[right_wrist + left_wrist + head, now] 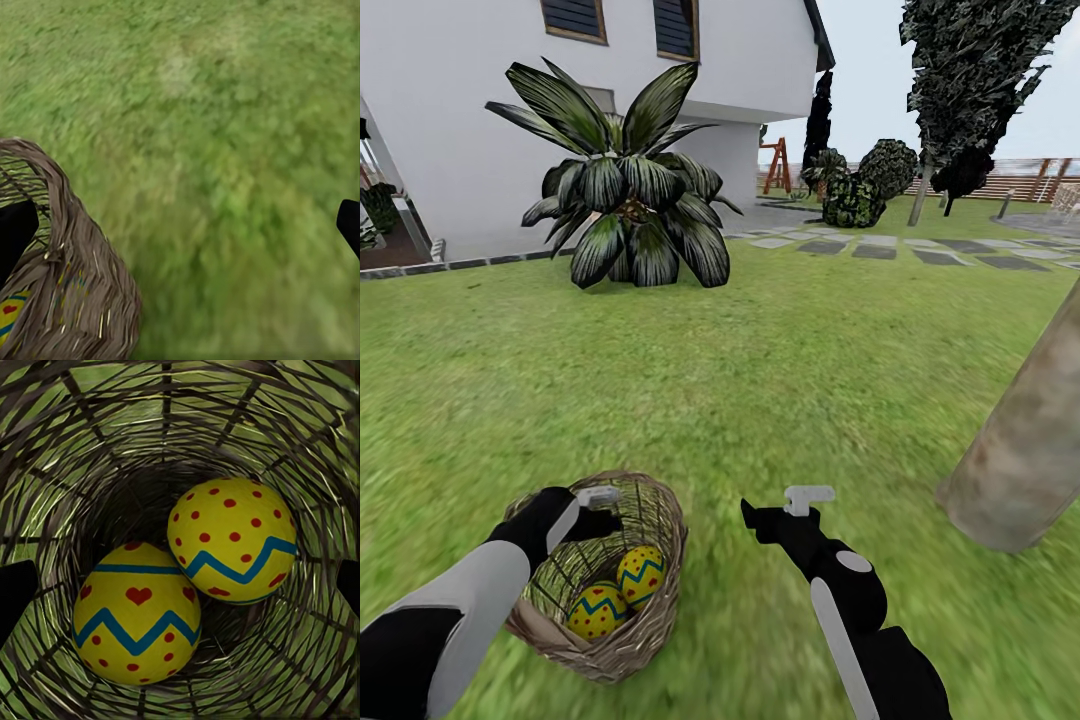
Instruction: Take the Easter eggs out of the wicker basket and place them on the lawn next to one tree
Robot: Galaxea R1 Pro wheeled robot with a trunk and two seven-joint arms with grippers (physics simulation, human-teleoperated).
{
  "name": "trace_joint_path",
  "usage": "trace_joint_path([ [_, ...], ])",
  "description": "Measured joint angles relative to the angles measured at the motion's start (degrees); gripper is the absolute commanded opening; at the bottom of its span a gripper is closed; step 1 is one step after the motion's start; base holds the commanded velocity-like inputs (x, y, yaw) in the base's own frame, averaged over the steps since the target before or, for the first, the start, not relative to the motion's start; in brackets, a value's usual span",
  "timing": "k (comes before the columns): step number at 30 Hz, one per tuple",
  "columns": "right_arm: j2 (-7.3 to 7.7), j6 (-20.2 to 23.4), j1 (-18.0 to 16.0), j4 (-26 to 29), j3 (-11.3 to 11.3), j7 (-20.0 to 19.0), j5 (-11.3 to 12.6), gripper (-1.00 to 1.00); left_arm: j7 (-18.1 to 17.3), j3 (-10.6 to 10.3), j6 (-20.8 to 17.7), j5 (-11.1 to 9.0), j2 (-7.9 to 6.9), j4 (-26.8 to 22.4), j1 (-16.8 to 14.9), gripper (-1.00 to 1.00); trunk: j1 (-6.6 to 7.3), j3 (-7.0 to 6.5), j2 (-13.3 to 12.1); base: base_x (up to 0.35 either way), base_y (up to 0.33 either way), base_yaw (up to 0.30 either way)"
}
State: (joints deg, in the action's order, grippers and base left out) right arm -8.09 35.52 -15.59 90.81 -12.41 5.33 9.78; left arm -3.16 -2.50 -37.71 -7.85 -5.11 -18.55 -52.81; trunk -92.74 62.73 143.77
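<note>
wicker basket (650, 620) holds two eggs (232, 540) beneath left gripper (595, 510).

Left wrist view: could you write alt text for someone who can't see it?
Two yellow eggs, one with a red heart and one with red dots, both with blue zigzag bands, lie touching at the bottom of a wicker basket, seen from above; green grass shows through the weave.

Only two eggs (184, 585) show.
</note>
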Motion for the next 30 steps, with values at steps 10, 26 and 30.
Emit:
trace_joint_path([
  [10, 0.00, -0.03, -0.01, 0.00, 0.00, 0.00, 0.00, 1.00, -2.05, -1.11, -0.01, 0.10, -0.07, 0.00, 0.00, 1.00, 0.01, 0.00, 0.00, 0.025, 0.019, 0.000],
  [26, 0.00, 0.00, 0.00, 0.00, 0.00, 0.00, 0.00, 1.00, -2.08, -1.14, 0.27, 0.09, -0.10, 0.00, 0.00, 1.00, 0.02, 0.00, 0.00, 0.088, 0.024, 0.000],
  [30, 0.00, 0.02, -0.01, 0.00, 0.00, 0.00, 0.00, 1.00, -2.08, -1.12, 0.29, 0.09, -0.06, 0.00, 0.00, 1.00, 0.01, 0.00, 0.00, 0.114, 0.000, 0.000],
])
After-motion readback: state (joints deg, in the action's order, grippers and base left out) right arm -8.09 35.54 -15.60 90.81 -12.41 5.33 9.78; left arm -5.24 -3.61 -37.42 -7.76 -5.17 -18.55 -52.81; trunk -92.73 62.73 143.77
